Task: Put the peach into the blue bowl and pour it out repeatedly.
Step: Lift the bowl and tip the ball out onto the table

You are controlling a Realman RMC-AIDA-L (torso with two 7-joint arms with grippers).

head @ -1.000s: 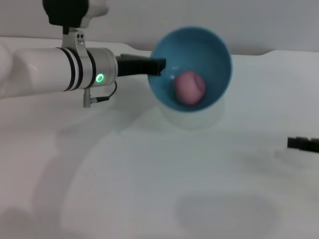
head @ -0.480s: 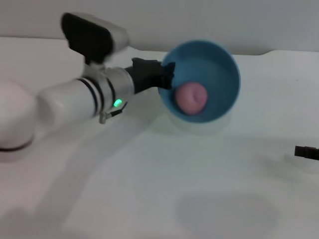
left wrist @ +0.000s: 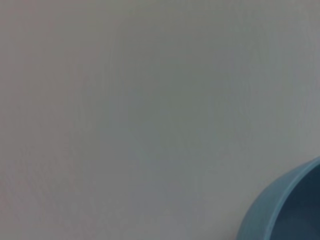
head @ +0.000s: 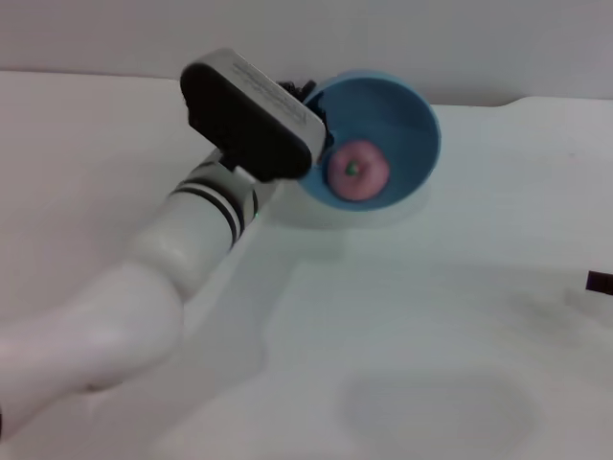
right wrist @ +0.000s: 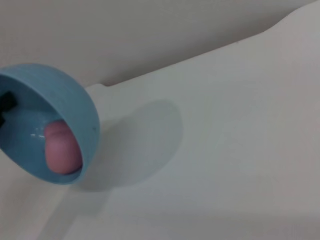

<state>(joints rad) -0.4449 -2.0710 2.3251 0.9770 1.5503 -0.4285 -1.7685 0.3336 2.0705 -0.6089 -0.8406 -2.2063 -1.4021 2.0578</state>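
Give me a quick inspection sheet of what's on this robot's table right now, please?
Surface: plain white table, shadows only.
Job's things: glossy sky-blue bowl lifted and tilted; dusty-pink round peach inside against its lower wall.
Clutter: nothing seen.
Grippers: left gripper at the bowl's rim, holding it up; right gripper only a dark tip at the table's right edge.
Cables: nothing seen.
Surroundings: pale wall behind.
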